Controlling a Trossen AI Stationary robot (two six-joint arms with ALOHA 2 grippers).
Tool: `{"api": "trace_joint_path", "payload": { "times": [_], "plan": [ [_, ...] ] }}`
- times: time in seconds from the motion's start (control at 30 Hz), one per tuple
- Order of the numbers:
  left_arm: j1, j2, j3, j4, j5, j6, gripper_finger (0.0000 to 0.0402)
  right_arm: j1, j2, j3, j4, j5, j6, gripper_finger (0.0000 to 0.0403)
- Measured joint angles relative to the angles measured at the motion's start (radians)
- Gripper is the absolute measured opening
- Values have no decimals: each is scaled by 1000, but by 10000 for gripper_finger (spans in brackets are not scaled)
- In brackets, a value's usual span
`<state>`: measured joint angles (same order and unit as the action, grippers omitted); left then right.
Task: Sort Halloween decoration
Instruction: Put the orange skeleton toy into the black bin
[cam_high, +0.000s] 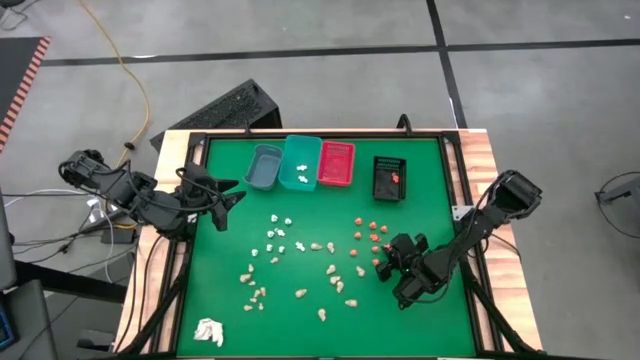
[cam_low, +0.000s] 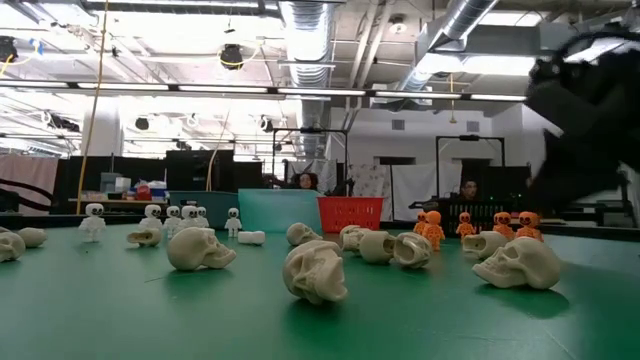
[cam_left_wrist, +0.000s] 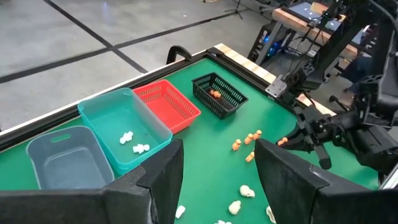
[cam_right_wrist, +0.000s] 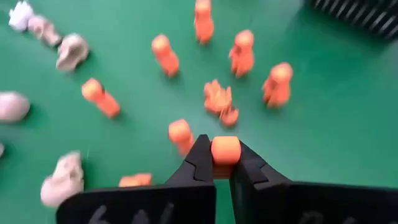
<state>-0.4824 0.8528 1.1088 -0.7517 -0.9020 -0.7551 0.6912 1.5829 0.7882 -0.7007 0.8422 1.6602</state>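
While low, right tool (cam_right_wrist: 222, 163) on orange figure (cam_right_wrist: 225, 150).

Both arms are matte black, built of chunky jointed links. The left arm (cam_high: 150, 200) ends in 2 broad, flat black fingers (cam_left_wrist: 163, 180). The right arm (cam_high: 470, 235) ends in 2 black fingers (cam_right_wrist: 200, 163) with notched, angular tips.

Tiny white, tan, orange Halloween decoration (cam_high: 300, 262) pieces scattered across green mat
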Motion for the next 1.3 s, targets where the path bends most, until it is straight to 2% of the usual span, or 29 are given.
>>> {"api": "trace_joint_path", "payload": {
  "times": [0.2, 0.37, 0.47, 0.63, 0.8, 1.0, 1.2, 1.3],
  "plan": [
    [0, 0, 0, 0, 2, -1, 187, -44, -25, 141, -266, 41, -1, 21],
    [0, 0, 0, 1, 28, -2, 187, -131, -167, 155, -395, 47, -29, 22],
    [0, 0, 0, 1, 32, -2, 187, -211, -290, 144, -416, 48, -123, 22],
    [0, 0, 0, 1, 33, -2, 187, -400, -484, 133, -408, 37, -367, 22],
    [0, 0, 0, 1, 63, -17, 187, -637, -585, 132, -355, -97, -672, 22],
    [0, 0, 0, 1, 86, -21, 187, -908, -597, 92, -190, -363, -1017, 23],
    [0, 0, 0, 2, 87, -35, 187, -1100, -594, -5, -34, -558, -1158, 31],
    [0, 0, 0, 2, 95, -36, 187, -1172, -593, -40, 12, -646, -1175, 47]
  ]
}}
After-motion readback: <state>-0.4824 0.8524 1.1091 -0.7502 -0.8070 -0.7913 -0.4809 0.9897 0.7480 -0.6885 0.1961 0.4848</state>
